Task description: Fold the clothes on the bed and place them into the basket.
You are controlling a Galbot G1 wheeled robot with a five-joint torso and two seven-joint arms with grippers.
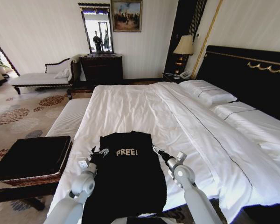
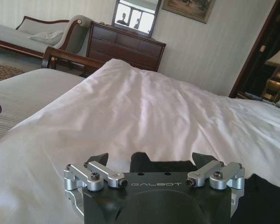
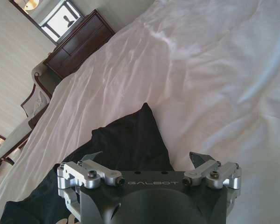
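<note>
**Both grippers at the sides of the "FREE!" T-shirt on the bed**

The black T-shirt (image 1: 128, 172) lies flat on the white duvet at the near end of the bed (image 1: 144, 112), its lower part hanging toward the robot over the mattress edge. White lettering across its chest reads "FREE!".

The left gripper (image 1: 99, 153) sits at the shirt's left edge, level with the lettering. In the left wrist view the left gripper (image 2: 150, 159) shows its 2 dark fingers (image 2: 99, 159) spread apart, with a bump of black cloth (image 2: 144, 162) between them and white duvet beyond. The word "GALBOT" is printed on the gripper body.

The right gripper (image 1: 157, 150) sits at the shirt's right edge, opposite the left one. In the right wrist view the right gripper (image 3: 147, 157) also has its 2 fingers (image 3: 199, 158) standing wide, a pointed fold of the shirt (image 3: 130, 135) reaching out past them onto the duvet. "GALBOT" is printed here too. Neither pair of jaws is seen pinching the cloth.

The basket (image 1: 30, 161), woven brown wicker topped with black fabric, stands on the floor just beside the bed's near left corner, to the left of the left arm. 2 white pillows (image 1: 207, 92) lie at the right end against the black headboard (image 1: 252, 74).
</note>
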